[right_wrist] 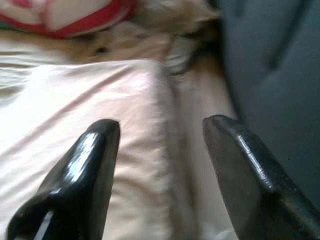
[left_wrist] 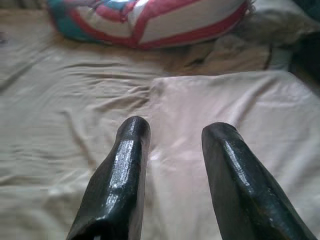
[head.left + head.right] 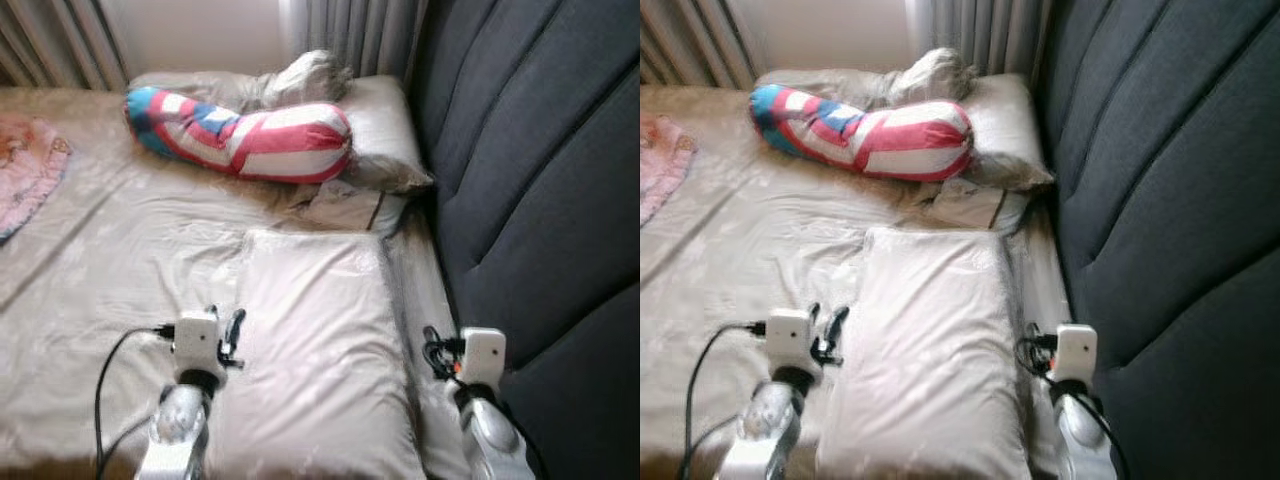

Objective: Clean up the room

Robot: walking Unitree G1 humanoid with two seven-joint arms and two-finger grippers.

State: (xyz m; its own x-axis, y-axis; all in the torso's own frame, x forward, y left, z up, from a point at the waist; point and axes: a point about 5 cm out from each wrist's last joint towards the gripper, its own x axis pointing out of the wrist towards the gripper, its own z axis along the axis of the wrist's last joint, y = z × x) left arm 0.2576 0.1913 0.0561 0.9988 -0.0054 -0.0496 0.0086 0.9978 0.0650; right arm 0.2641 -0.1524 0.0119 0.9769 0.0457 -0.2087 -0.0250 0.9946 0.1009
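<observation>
Broadly, a bed (image 3: 120, 230) under a creased beige sheet fills the scene, with a dark padded headboard (image 3: 540, 180) running along the robot's right and grey curtains (image 3: 350, 35) at the far end. A pale rectangular pillow (image 3: 315, 340) lies flat on the sheet near the headboard, directly in front of the robot and between its two arms. Beyond it a bolster striped in red, white and blue (image 3: 240, 135) lies crosswise, resting against a rumpled beige pillow (image 3: 380, 130) in the far corner, with a small folded cloth (image 3: 345, 205) just below that. A pink patterned cloth (image 3: 30, 170) shows at the bed's left edge. The left hand (image 2: 170, 137) hovers over the pillow's left edge, its two black fingers spread apart and holding nothing. The right hand (image 1: 160, 127) hangs over the pillow's right edge beside the headboard, fingers likewise parted and empty.
</observation>
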